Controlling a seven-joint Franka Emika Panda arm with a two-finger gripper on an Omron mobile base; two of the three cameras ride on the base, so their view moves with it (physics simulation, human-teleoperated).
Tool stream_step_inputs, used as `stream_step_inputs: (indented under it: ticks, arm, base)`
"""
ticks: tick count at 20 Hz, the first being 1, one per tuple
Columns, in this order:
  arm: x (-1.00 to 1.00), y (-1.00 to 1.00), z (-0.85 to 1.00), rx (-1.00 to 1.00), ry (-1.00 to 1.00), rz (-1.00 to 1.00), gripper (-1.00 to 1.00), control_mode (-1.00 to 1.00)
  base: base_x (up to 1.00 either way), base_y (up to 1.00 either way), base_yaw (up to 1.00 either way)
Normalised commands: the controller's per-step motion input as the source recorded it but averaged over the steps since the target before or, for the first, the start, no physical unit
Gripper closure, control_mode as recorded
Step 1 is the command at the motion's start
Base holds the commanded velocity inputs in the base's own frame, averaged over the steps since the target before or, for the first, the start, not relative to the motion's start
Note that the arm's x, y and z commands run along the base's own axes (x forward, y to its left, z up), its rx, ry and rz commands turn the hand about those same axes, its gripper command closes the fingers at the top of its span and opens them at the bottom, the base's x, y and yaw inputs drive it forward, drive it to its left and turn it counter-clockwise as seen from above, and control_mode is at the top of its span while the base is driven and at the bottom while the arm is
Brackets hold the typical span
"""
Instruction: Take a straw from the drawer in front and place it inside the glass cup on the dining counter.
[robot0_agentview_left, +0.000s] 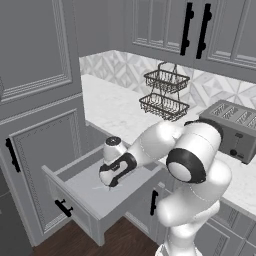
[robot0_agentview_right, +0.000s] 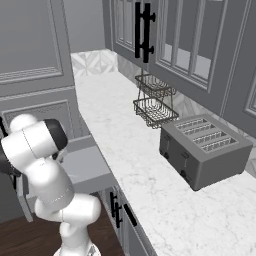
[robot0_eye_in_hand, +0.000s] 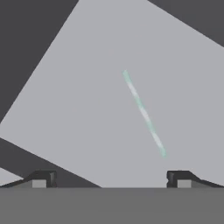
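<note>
I see the drawer (robot0_agentview_left: 95, 192) pulled well out below the marble worktop (robot0_agentview_right: 125, 135), which lets my arm reach down into it from above. The toaster (robot0_agentview_right: 205, 150) and wire basket rack (robot0_agentview_left: 165, 92) sit back on the worktop, clear of the work. My gripper (robot0_agentview_left: 111, 182) hangs low over the drawer's pale floor, pointing down, jaws spread as wide as they go and holding nothing, ready to straddle something thin. The straw (robot0_eye_in_hand: 143, 113) lies flat on the drawer floor, running diagonally in the hand view, ahead of my fingertips (robot0_eye_in_hand: 41, 178) and nearer one side. I judge I need to centre over it before closing.
</note>
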Motion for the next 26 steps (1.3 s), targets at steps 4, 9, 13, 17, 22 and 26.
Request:
stream_step_inputs:
  ticks: [4,9,13,17,22,26]
  arm:
    - [0.21,0.10,0.00,-0.05,0.18,0.06,-1.00,-1.00]
    - [0.30,0.15,-0.17,-0.12,0.20,0.08,-1.00,-1.00]
    - [0.32,0.22,-0.35,-0.13,0.01,0.16,-1.00,-1.00]
    - [0.27,0.09,-0.19,-0.02,-0.06,0.16,-1.00,-1.00]
    - [0.18,0.00,-0.19,0.00,0.00,0.06,-1.00,-1.00]
    - [0.00,0.00,-0.21,0.00,0.00,0.00,-1.00,-1.00]
  base:
    - [0.00,0.00,0.00]
    - [0.00,0.00,0.00]
    - [0.00,0.00,0.00]
    - [0.00,0.00,0.00]
    - [0.00,0.00,0.00]
    - [0.00,0.00,0.00]
